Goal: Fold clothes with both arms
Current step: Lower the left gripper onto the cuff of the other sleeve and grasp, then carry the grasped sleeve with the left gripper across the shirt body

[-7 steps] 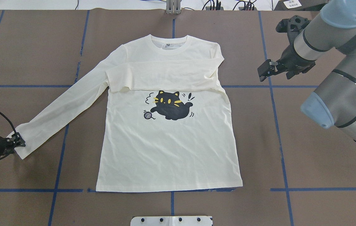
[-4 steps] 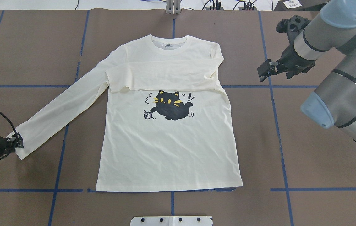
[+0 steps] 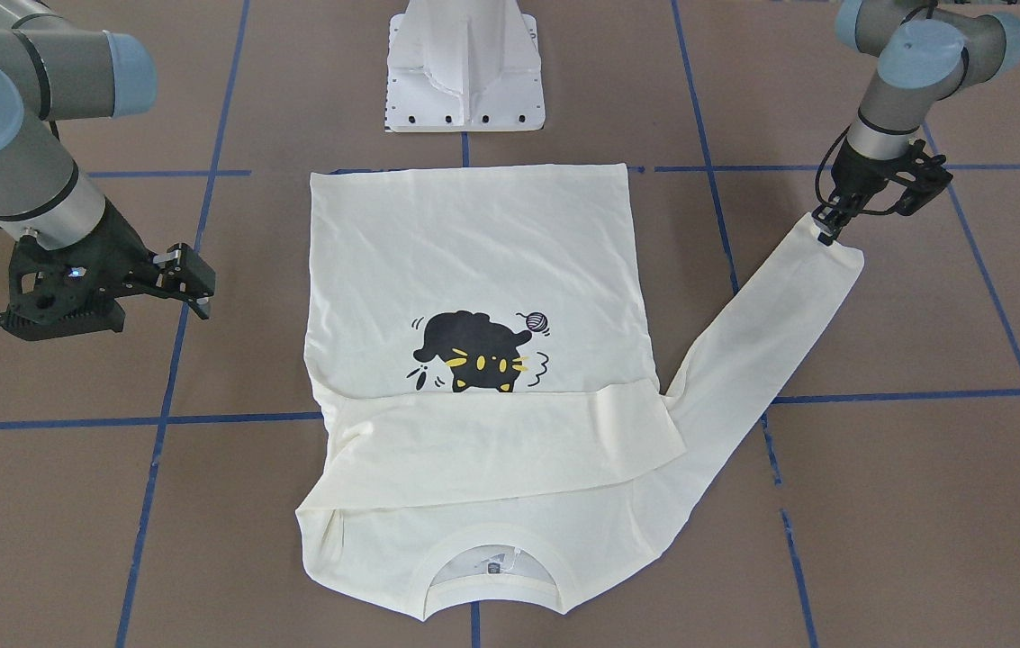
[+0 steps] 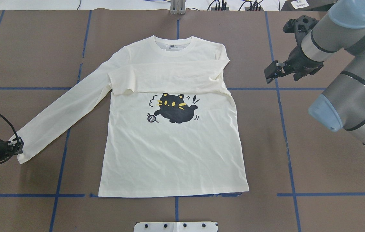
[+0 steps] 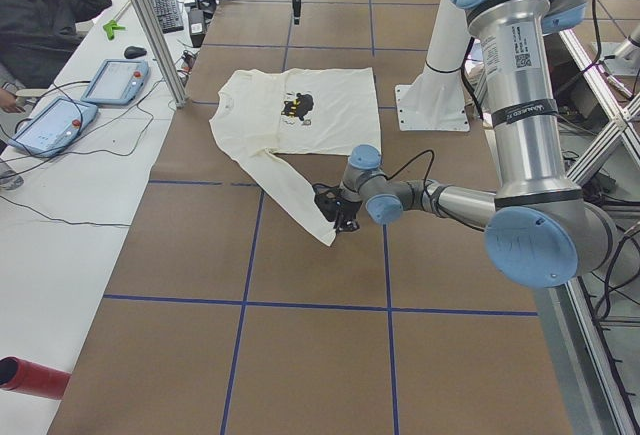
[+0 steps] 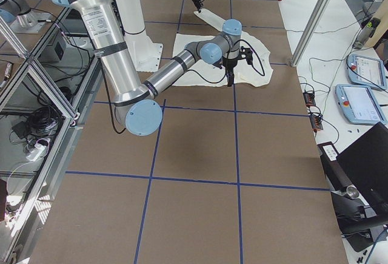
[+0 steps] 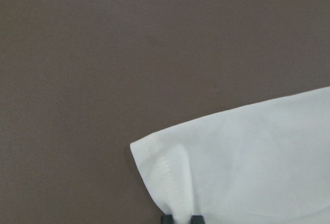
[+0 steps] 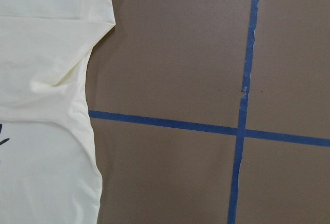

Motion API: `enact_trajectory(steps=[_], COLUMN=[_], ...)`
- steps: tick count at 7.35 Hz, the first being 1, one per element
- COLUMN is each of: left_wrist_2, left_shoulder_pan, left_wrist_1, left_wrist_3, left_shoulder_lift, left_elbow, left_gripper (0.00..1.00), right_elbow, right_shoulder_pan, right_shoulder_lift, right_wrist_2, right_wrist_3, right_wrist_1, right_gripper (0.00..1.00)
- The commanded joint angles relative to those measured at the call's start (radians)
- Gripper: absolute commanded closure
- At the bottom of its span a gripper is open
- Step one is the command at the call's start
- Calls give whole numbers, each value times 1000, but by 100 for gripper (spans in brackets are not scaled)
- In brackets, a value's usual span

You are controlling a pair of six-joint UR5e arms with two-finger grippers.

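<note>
Over the last second the left tool (image 4: 17, 146) has closed on the cuff (image 7: 170, 177) of the outstretched sleeve (image 4: 63, 111), while the sleeve's end has stayed almost where it was on the counter (image 4: 314, 167). In the left wrist view the fingertips (image 7: 167, 219) sit close together at the cuff's edge with the cloth puckered between them, so this tool is clenched on the cuff. That suggests the sleeve is about to be carried over the body.

The T-shirt (image 4: 172, 154) lies flat, print up, in the middle of the counter. Its other sleeve (image 4: 169, 77) is already folded across the chest above the cat print (image 4: 176, 111). The right tool (image 4: 271, 72) has barely moved. It hangs beside the shoulder, clear of the cloth and carrying nothing, though I cannot tell how its jaws are set.

No container is in view
</note>
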Motion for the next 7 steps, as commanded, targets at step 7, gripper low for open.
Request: enact_trajectory(steps=[7], left_wrist_2=[-135], left_shoulder_pan=[-300], left_wrist_1=[559], left_wrist_3=[190], left_shoulder_lift=[-714], left_elbow=[104], left_gripper=[100], right_elbow=[162], right_shoulder_pan=[45], right_shoulder_lift=[-257], right_wrist_2=[10], right_wrist_3=[-5], right_wrist_1=[3], right_gripper=[0])
